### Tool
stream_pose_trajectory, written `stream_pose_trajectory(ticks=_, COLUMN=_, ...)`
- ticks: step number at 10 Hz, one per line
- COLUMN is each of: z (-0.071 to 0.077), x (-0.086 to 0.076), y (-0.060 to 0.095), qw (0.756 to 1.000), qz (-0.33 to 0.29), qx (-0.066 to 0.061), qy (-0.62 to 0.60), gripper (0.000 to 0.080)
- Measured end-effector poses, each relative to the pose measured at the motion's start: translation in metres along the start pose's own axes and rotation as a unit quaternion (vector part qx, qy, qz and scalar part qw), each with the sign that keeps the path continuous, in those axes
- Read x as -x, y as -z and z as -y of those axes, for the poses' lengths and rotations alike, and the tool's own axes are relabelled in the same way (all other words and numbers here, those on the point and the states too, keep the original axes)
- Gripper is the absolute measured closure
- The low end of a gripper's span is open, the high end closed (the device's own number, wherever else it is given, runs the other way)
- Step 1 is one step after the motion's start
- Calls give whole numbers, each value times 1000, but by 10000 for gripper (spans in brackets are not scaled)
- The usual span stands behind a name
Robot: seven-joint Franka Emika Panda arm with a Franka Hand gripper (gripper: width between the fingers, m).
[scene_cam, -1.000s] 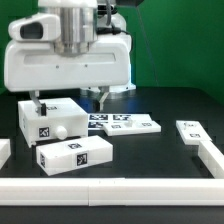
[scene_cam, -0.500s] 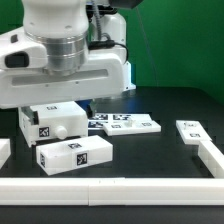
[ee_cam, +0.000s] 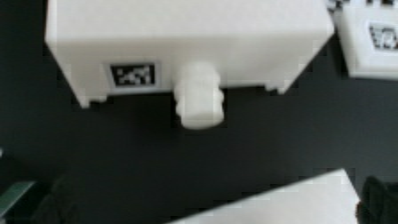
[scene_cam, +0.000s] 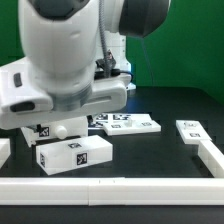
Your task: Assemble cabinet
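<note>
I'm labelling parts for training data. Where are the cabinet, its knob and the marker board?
cabinet (ee_cam: 196, 35), wrist view, on its plain white face.
knob (ee_cam: 199, 100), wrist view, on the middle of the peg.
marker board (scene_cam: 148, 126), exterior view, near its end on the exterior view's right.

The glossy white, rounded robot arm (scene_cam: 65, 45) fills the exterior view's left and middle and reaches steeply downward. Its broad white wrist housing (scene_cam: 60, 98) is tilted, sitting lower on the exterior view's left. The jaws stand wide apart. In the wrist view only the dark fingertips (ee_cam: 18, 197) show, at opposite edges, gripping nothing.
</note>
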State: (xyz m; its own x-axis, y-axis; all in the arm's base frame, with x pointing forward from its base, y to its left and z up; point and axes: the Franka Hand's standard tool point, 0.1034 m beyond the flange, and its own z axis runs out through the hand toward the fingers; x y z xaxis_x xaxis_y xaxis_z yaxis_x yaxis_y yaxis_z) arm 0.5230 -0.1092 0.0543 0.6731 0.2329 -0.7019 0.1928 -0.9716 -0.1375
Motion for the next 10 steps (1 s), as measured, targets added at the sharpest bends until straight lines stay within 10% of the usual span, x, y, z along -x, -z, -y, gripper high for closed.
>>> stream_pose_trajectory(ticks=3, z=6, x=-6, y=-2, qw=1000, qz=29, qx=-5, qy=8, gripper=2)
stream_pose_trajectory(ticks=6, z=-2, x=-5, y=-14, qw=999, qz=22, qx=30, qy=-34, gripper=2)
stream_pose_trajectory(ticks=10, z=0, x=-4, y=-18, qw=999, qz=29, qx=25, qy=-26, gripper=2)
